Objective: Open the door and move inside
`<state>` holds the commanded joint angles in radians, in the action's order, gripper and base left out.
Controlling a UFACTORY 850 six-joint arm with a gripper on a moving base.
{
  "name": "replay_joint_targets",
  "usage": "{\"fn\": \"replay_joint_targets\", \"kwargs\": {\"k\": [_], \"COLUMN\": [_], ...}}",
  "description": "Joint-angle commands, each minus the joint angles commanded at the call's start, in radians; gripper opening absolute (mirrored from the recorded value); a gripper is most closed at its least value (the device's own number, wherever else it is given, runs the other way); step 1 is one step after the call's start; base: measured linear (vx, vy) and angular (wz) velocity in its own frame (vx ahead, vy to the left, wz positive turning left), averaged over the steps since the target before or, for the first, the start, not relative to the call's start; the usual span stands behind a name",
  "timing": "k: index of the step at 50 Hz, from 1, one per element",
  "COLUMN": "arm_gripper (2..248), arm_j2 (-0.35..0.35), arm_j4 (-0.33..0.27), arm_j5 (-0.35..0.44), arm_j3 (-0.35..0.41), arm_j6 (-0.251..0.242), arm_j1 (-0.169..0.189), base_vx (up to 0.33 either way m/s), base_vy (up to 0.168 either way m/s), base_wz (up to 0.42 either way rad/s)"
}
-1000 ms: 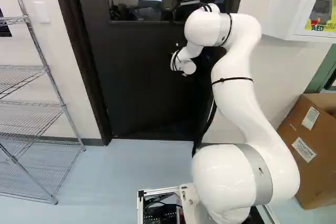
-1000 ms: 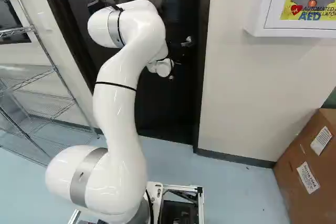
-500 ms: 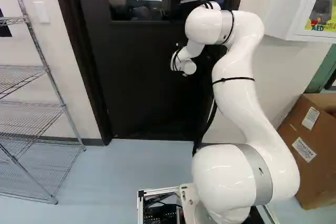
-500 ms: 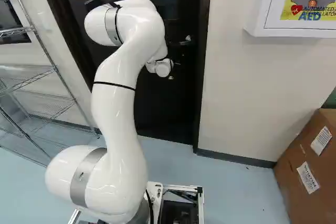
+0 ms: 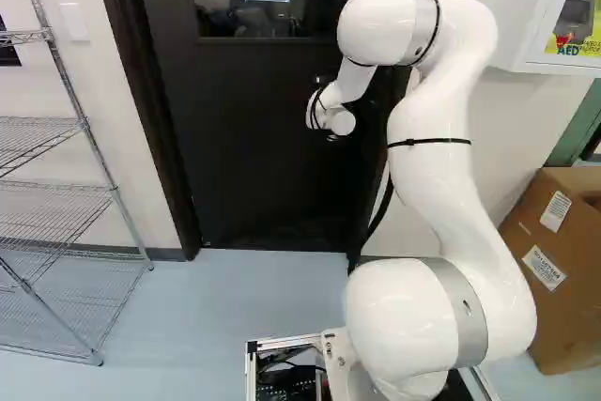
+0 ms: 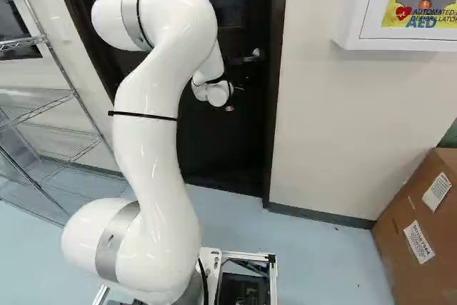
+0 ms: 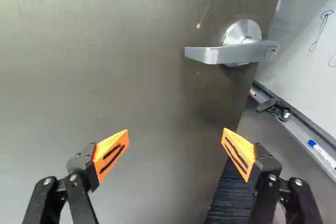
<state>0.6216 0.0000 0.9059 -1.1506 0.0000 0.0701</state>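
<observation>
"How's the gripper (image 6: 230, 108)?"
"Released, fingers spread wide."
"And the handle (image 6: 255, 55)?"
"On the door (image 6: 228, 141), upper middle of the right base view, ahead of the fingers."

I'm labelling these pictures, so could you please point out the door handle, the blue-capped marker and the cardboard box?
Door handle (image 7: 228, 54): wrist view, on the middle of its lever.
Blue-capped marker (image 7: 322, 155): wrist view, on its white barrel.
Cardboard box (image 6: 421, 280): right base view, on its side below the labels.
</observation>
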Motion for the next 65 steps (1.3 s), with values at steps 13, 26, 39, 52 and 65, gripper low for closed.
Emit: {"fn": "replay_joint_targets", "kwargs": {"k": [13, 26, 39, 52, 65], "arm_gripper": [247, 247, 247, 247, 247], "arm_j2": [-0.063, -0.125, -0.184, -0.241, -0.301], "arm_j4": [0.0, 0.0, 0.0, 0.0, 0.0], "arm_j5": [0.0, 0.0, 0.0, 0.0, 0.0], "arm_j3": [0.084, 0.165, 0.241, 0.312, 0.385], "arm_j6": [0.0, 0.0, 0.0, 0.0, 0.0], "arm_j1": [-0.009, -0.02, -0.035, -0.051, -0.063], "base_vx": [0.0, 0.0, 0.0, 0.0, 0.0], "base_vy": [0.0, 0.0, 0.0, 0.0, 0.0], "base_wz": [0.0, 0.0, 0.0, 0.0, 0.0]}}
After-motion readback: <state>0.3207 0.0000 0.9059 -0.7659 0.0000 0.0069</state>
